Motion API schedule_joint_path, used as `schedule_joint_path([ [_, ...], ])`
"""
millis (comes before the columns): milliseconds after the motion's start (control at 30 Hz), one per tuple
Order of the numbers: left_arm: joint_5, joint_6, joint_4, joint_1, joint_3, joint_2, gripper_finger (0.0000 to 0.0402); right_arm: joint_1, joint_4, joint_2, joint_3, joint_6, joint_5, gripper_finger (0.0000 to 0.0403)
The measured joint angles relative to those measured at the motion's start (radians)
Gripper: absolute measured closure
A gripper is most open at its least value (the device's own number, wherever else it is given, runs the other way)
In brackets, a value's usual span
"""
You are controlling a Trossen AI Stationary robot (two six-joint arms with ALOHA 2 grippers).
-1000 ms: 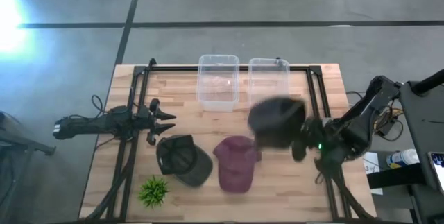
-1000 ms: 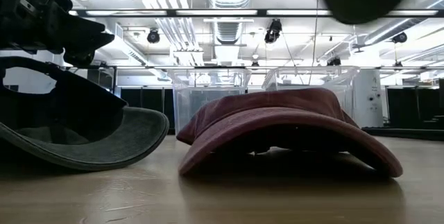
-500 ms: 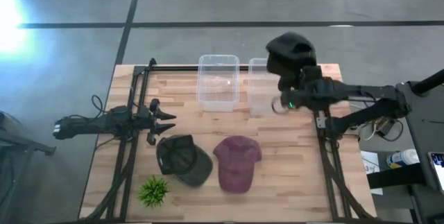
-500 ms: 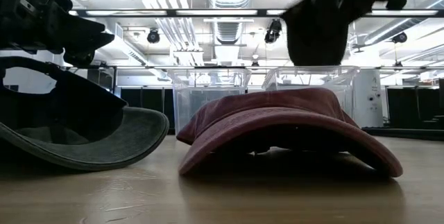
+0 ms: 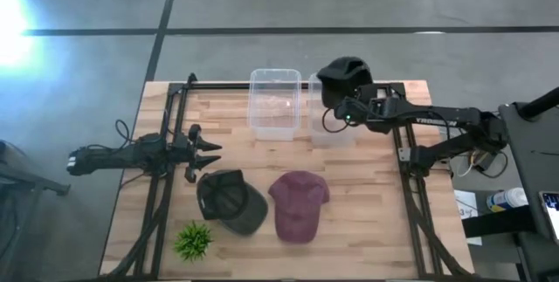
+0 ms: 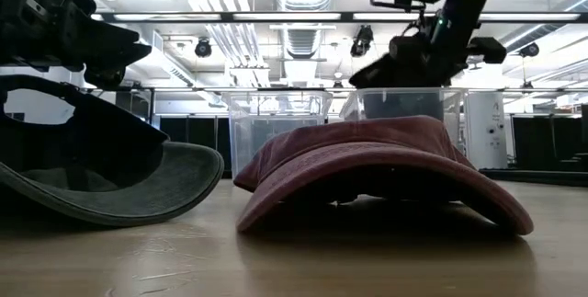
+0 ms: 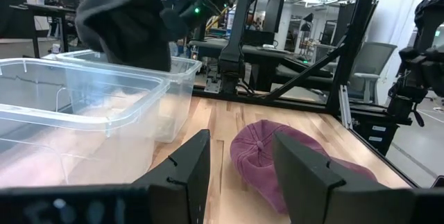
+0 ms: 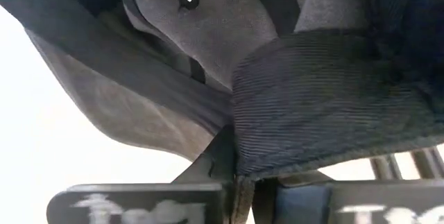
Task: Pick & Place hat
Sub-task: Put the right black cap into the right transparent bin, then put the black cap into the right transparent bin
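Note:
A black hat [image 5: 344, 75] hangs from my right gripper [image 5: 342, 114] above the right clear bin [image 5: 330, 130] at the table's far edge. In the low view the black hat [image 6: 401, 69] dips its lower part below the bin's rim [image 6: 401, 94]. It fills the right wrist view. A maroon cap [image 5: 297, 205] and a dark olive cap [image 5: 231, 200] lie on the table nearer the front, the olive one with its hollow side up. My left gripper [image 5: 214, 153] waits open at the left, just beyond the olive cap. My right gripper pinches the black hat's ribbed brim at its edge [image 8: 277, 160], next to the crown's grey inside [image 8: 208, 37]. The arm reaches in from the table's right. The hat hangs slack off the fingers, clear of the table, with its lower part inside the right bin.
A second clear bin [image 5: 275, 103] stands left of the right one. A small green plant [image 5: 194, 240] sits near the front left corner. Black frame rails [image 5: 412, 195] run along both sides of the table. Bare wood [image 5: 367, 230] shows right of the maroon cap.
My right gripper has carried the black hat from above the table's right middle, up and toward the far edge. It then moved a little left and down, so the hat now hangs into the right bin's top. The left arm has kept still.

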Motion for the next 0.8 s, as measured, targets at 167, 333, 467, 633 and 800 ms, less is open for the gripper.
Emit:
schedule_joint_path([
  [167, 0.000, 0.000, 0.000, 0.000, 0.000, 0.000, 0.0253, 0.000, 0.007, 0.039, 0.000, -0.021, -0.066, 0.0370],
  [333, 0.000, 0.000, 0.000, 0.000, 0.000, 0.000, 0.0253, 0.004, 0.007, 0.036, 0.000, -0.068, -0.114, 0.0311],
  [467, 0.000, 0.000, 0.000, 0.000, 0.000, 0.000, 0.0253, 0.027, 0.006, -0.018, 0.017, -0.103, -0.114, 0.0256],
  [633, 0.000, 0.000, 0.000, 0.000, 0.000, 0.000, 0.0253, 0.104, 0.049, -0.094, 0.075, -0.268, -0.115, 0.0207],
  [800, -0.035, -0.004, 0.043, 0.002, 0.000, 0.002, 0.0253, 0.218, 0.118, -0.127, 0.145, -0.485, -0.233, 0.0193],
])
